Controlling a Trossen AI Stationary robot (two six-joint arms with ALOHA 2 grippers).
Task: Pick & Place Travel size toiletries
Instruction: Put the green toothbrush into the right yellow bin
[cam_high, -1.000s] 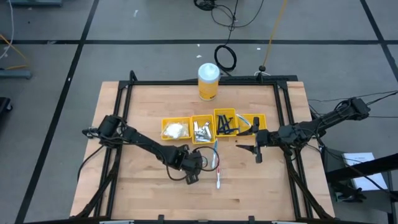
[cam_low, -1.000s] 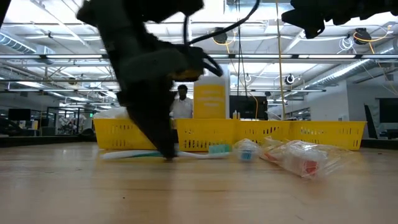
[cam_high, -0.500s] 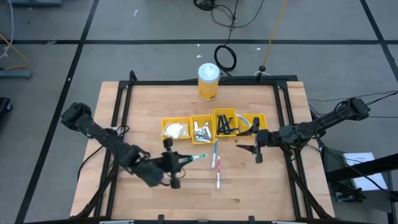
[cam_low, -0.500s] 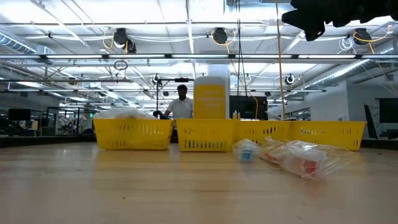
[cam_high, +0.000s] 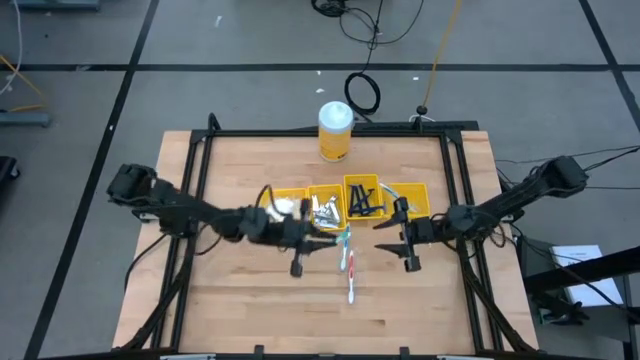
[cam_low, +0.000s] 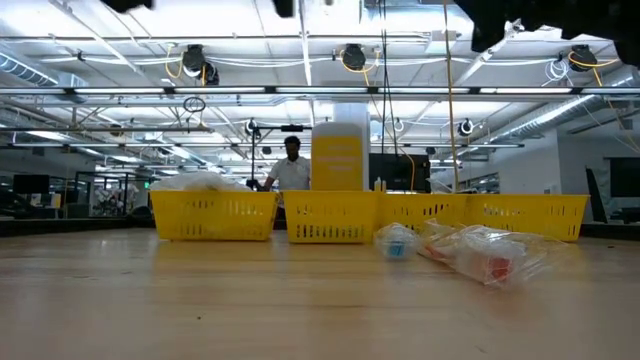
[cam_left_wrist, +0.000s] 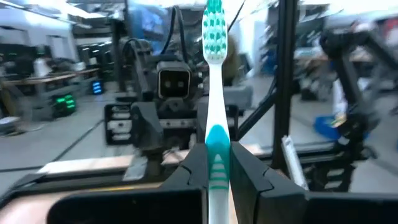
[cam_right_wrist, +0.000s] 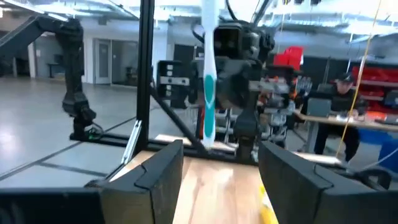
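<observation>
Toothbrush (cam_left_wrist: 214, 106) now lifted off the bench (cam_high: 240, 300), pinched upright in the left fingers (cam_left_wrist: 194, 168) near the yellow bins (cam_high: 330, 205), ready for handing to the right gripper. Right fingers (cam_right_wrist: 155, 171) wait open, empty, beside the rightmost bin.

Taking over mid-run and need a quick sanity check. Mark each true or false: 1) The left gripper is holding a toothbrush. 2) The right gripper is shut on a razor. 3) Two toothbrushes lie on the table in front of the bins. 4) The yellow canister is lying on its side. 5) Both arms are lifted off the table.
1) True: the left gripper is shut on a toothbrush, bristles pointing away from the wrist.
2) False: the right gripper is open and empty.
3) True: two packaged toothbrushes lie in front of the bins.
4) False: the canister stands upright behind the bins.
5) True: the low view shows neither arm touching the table.
</observation>
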